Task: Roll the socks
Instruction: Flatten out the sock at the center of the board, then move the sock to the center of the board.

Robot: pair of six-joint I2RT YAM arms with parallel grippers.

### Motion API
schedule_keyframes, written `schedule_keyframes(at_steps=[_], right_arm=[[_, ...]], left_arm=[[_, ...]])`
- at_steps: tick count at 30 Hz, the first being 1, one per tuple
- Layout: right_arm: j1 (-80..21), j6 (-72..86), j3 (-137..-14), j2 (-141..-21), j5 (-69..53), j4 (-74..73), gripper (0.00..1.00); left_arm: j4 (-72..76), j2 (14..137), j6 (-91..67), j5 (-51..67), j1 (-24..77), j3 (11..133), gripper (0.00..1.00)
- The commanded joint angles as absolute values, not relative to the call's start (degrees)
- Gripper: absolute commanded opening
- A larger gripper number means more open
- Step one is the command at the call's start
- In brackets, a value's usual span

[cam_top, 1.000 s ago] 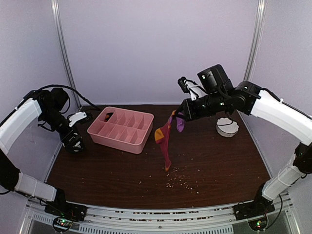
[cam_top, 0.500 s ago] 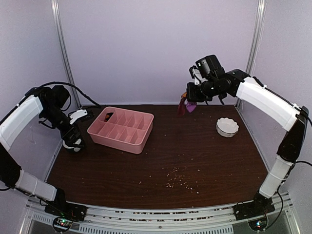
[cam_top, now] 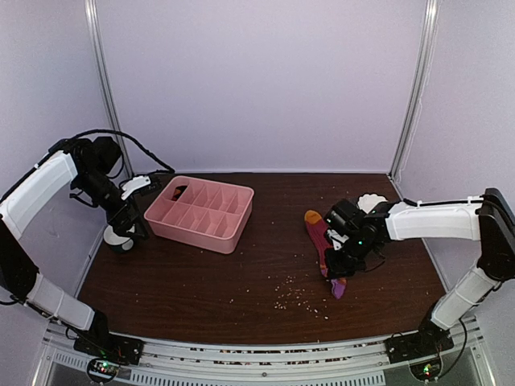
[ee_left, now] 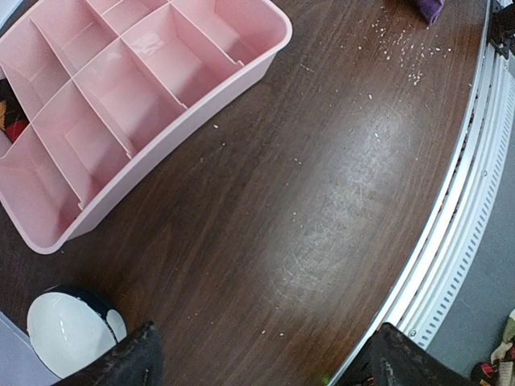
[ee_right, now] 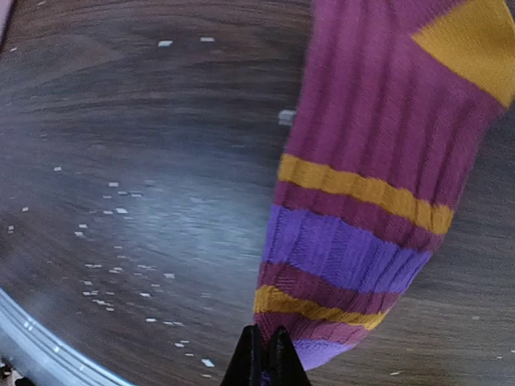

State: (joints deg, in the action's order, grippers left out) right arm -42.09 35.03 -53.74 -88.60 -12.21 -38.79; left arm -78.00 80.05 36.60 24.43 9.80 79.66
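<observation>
The fingers (ee_right: 256, 360) of the right gripper (cam_top: 336, 272) are pressed together on the purple cuff edge of the striped sock (ee_right: 364, 181). The sock lies stretched out on the bench (cam_top: 241, 281), right of centre, with its orange toe towards the back and its cuff towards the near edge. Whether a second sock lies beneath it cannot be determined. The fingers (ee_left: 138, 358) of the left gripper (cam_top: 130, 228) stand wide and hold nothing. They hover between the pink divided tray (cam_top: 238, 191) and a white bowl (ee_left: 66, 328), well apart from the sock. Hazards: the grip covers only the cuff margin, so a further pull is likely to drag or crease the fabric rather than lay it flat. Scattered crumbs (cam_top: 294, 296) lie just beside the cuff and could be wound into the roll. The right wrist view is streaked, which suggests motion. Compared with half a second earlier, the sock has changed position: it was bunched high near the back wall, and before that it dangled above the bench. The left arm has shifted slightly towards the tray; the tray and bowl are unmoved.
</observation>
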Motion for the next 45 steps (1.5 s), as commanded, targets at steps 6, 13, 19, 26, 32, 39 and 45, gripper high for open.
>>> schedule_keyframes(at_steps=[6, 13, 19, 26, 32, 39, 45], right_arm=[[-47.19, 43.31, -66.84, -103.37, -27.34, -26.07, 0.08], [-47.46, 41.40, -71.06, -104.68, -27.21, -28.01, 0.69], [-42.20, 38.16, -70.89, -97.44, -22.47, -30.24, 0.99], [-36.87, 33.31, -70.49, -97.50, -13.13, -31.90, 1.00], [-32.91, 28.81, -75.13, -106.20, -12.82, -32.93, 1.00], [-32.95, 30.36, -73.47, -111.69, -13.91, -28.93, 0.85], [-33.74, 32.03, -73.25, -115.51, -16.13, -24.90, 0.66]], left_arm=[[-76.56, 80.63, 37.35, 25.16, 10.38, 78.25, 0.91], [-78.14, 80.77, 38.38, 24.78, 12.27, 78.89, 0.93], [-78.31, 81.91, 38.59, 25.54, 15.61, 79.71, 0.94], [-78.25, 83.78, 38.52, 26.66, 19.38, 81.11, 0.96], [-79.00, 82.06, 38.34, 27.38, 19.42, 79.97, 0.97], [-78.61, 79.57, 37.53, 25.34, 19.39, 78.53, 0.98], [-79.19, 77.85, 37.42, 23.92, 19.41, 78.27, 0.98]])
